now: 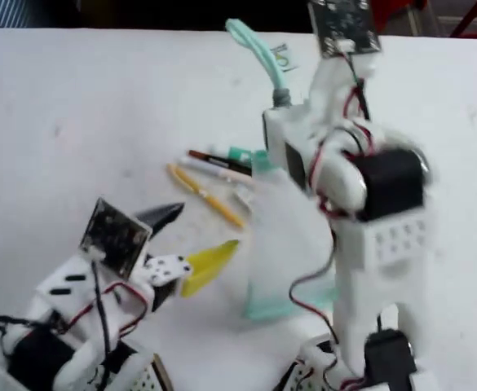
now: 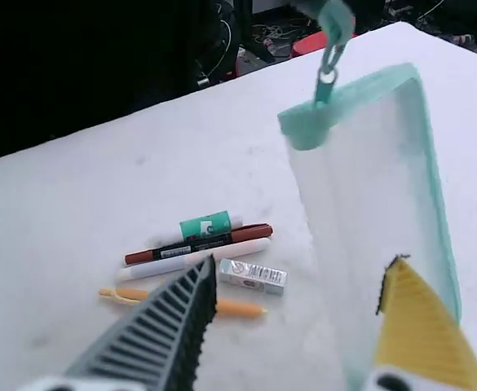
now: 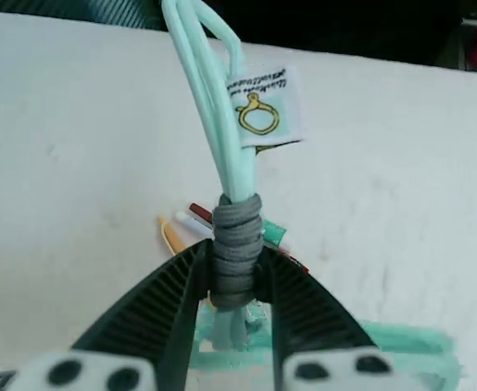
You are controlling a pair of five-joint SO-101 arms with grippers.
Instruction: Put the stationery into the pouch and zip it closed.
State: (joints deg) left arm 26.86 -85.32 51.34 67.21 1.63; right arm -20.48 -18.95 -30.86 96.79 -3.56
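A translucent pouch point(image 1: 283, 244) with a teal edge lies in front of the right arm; in the left wrist view the pouch point(image 2: 368, 195) stands between the stationery and the yellow finger. My right gripper point(image 3: 236, 262) is shut on the grey wrapped part of the pouch's teal strap point(image 3: 214, 90). The stationery point(image 1: 209, 175) lies on the table just left of the pouch: a red-brown pen point(image 2: 197, 244), a white pen point(image 2: 189, 262), an orange pencil point(image 2: 234, 308), a small silver piece point(image 2: 253, 275) and a teal-labelled piece point(image 2: 207, 226). My left gripper point(image 1: 209, 226) is open and empty, just short of the stationery.
The white table point(image 1: 75, 114) stretches wide to the left and back. A paper tag point(image 3: 264, 107) hangs on the strap. The right arm's body point(image 1: 377, 212) rises over the pouch's right side.
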